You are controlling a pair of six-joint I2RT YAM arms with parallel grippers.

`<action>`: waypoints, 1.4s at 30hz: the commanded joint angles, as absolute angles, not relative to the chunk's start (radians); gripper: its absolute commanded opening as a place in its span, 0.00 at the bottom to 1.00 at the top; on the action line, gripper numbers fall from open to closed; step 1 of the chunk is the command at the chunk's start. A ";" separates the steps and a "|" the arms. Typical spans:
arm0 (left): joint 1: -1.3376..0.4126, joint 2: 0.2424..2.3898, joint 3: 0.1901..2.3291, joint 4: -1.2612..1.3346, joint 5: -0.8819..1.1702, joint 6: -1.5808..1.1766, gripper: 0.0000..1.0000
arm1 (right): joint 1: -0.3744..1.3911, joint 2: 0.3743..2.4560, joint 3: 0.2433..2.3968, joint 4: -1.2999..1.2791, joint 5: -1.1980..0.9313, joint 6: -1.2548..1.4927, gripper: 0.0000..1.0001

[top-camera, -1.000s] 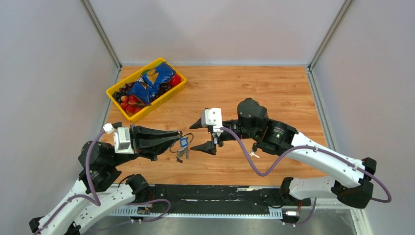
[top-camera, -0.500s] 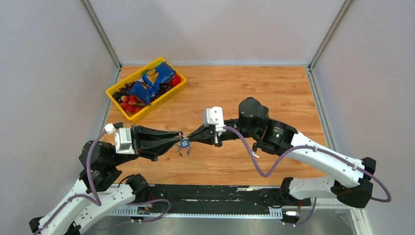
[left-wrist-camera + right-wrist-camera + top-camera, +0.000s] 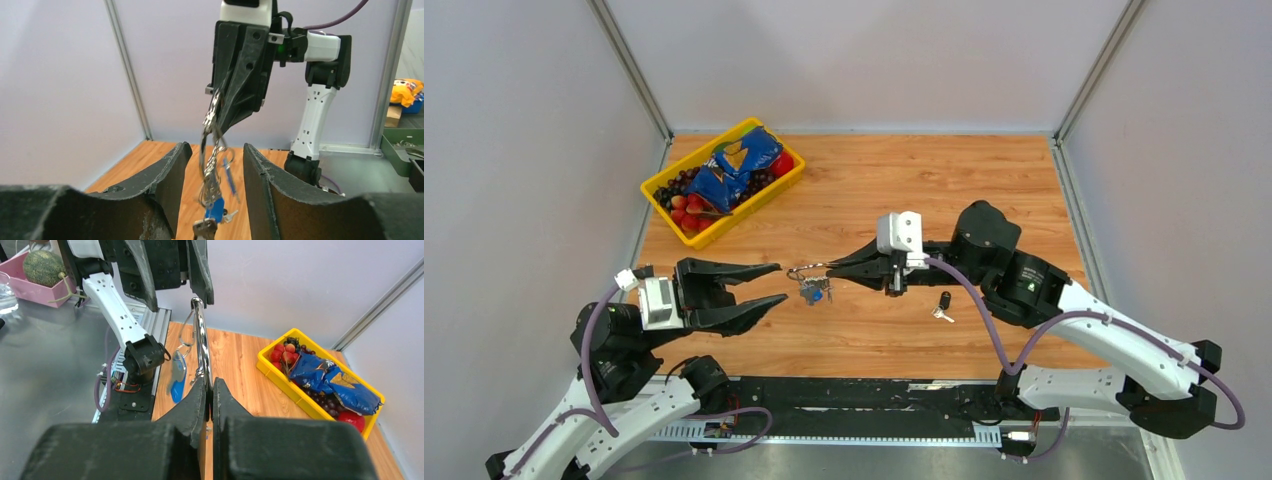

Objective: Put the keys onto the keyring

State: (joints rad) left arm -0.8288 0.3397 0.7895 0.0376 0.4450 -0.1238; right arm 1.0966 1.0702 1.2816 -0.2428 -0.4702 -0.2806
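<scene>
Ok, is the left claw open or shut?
Open: the left claw has fingers well apart, gripping nothing; the thin silver wire keyring hangs from the right claw.

Between the right gripper's jaws, the keyring is thin, bright polished metal wire. The keys hanging below it are duller silver metal, with a glossy blue plastic tag. The jaws are matt black, grainy plastic. Beneath them, the surface is smooth wood grain.

No writing, label or number is legible anywhere.
</scene>
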 commanded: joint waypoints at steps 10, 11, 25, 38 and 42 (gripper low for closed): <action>-0.828 0.304 0.756 0.005 0.320 -0.114 0.62 | 1.099 1.049 1.387 -0.410 -0.313 -0.241 0.00; -0.828 0.304 0.755 0.006 0.318 -0.118 0.63 | 1.100 1.061 1.402 -0.450 -0.278 -0.237 0.00; -0.828 0.326 0.752 0.018 0.305 -0.142 0.66 | 0.937 1.178 1.252 -0.576 -0.307 0.087 0.00; -0.828 0.359 0.747 0.023 0.317 -0.155 0.67 | 0.770 1.397 1.063 -0.430 -0.715 0.224 0.00; -0.828 0.362 0.747 0.014 0.316 -0.151 0.67 | 0.770 1.471 1.045 -0.352 -0.784 0.261 0.00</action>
State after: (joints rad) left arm -0.8288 0.3496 0.7467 0.0032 0.3119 -0.1375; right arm 0.7692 1.4334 1.0466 -0.5076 -0.6327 0.1936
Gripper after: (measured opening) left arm 0.666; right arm 0.027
